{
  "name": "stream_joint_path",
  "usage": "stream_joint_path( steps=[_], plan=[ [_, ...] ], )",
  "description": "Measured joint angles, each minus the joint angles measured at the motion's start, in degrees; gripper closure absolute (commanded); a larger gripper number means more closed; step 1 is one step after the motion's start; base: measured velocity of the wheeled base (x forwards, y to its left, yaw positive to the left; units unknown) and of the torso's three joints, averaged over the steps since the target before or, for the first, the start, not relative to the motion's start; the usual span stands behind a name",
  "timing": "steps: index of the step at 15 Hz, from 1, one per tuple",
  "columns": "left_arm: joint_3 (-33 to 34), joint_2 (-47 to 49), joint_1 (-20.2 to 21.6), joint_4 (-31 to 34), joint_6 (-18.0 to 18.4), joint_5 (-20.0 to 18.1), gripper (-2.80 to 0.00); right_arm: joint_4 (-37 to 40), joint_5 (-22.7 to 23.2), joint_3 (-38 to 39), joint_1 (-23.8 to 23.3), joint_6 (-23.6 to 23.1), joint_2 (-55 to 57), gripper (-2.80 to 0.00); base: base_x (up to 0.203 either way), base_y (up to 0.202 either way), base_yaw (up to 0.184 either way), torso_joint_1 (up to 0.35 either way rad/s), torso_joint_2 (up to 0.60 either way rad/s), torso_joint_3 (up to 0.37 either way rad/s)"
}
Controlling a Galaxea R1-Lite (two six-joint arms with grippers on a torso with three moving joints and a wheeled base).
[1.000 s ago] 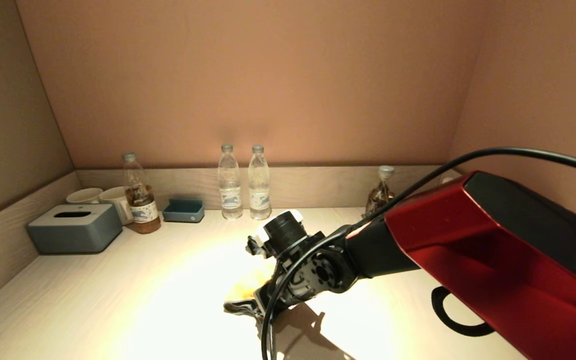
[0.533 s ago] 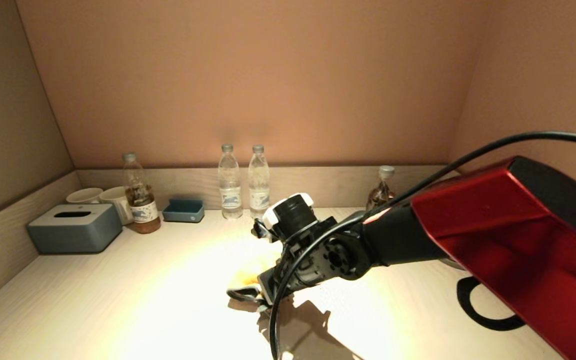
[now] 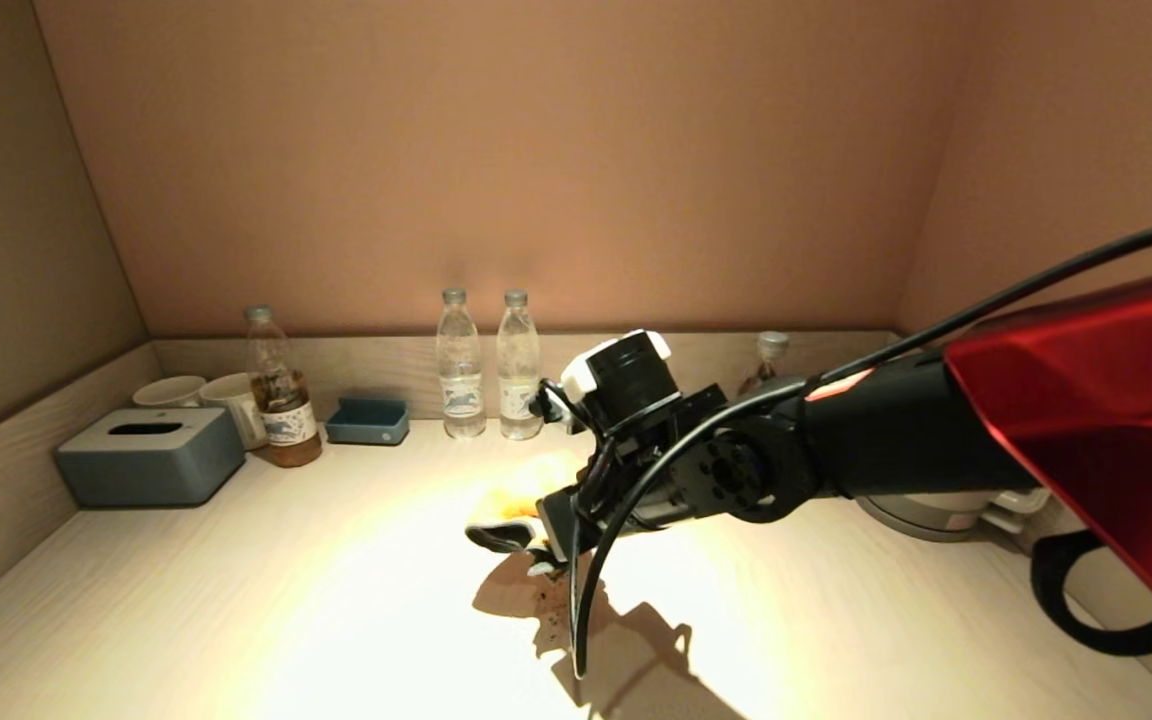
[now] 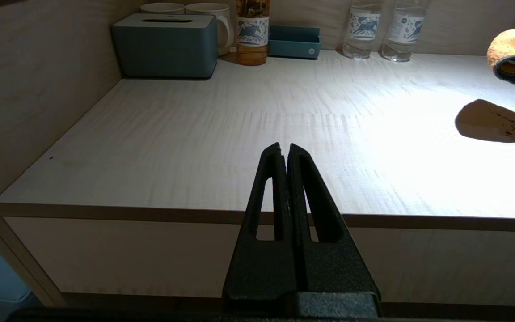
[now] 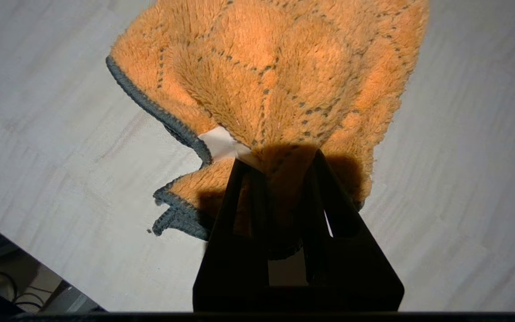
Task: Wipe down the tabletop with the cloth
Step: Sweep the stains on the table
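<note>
With the fluffy orange cloth with grey-blue edging (image 5: pixel 280 85) clamped in the right gripper (image 5: pixel 280 172) above the pale wood-grain tabletop (image 3: pixel 236 610), it should be lowered flat before sweeping, while the left gripper (image 4: pixel 284 154), pressed together, is parked at the front edge.

Hotel rm nook: water bottles (image 3: pixel 460 365), mugs (image 3: pixel 236 405), tissue box (image 3: pixel 148 456).

I had open tabletop (image 3: pixel 236 600) in front of the tissue box (image 3: pixel 148 455); cups, bottles and a tray stood right of it.
</note>
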Motion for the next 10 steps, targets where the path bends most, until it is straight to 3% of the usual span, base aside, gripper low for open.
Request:
stream_joint_path(
  steps=[5, 10],
  plan=[
    [0.0, 0.0, 0.0, 0.0, 0.0, 0.0, 0.00, -0.3, 0.1, 1.1, -8.6, -0.1, 2.6, 0.00, 0.000, 0.000, 0.000, 0.000, 0.00, 0.000],
    [0.0, 0.0, 0.0, 0.0, 0.0, 0.0, 0.00, -1.2, 0.0, -1.0, -10.7, -0.2, 6.5, 0.00, 0.000, 0.000, 0.000, 0.000, 0.00, 0.000]
  ],
)
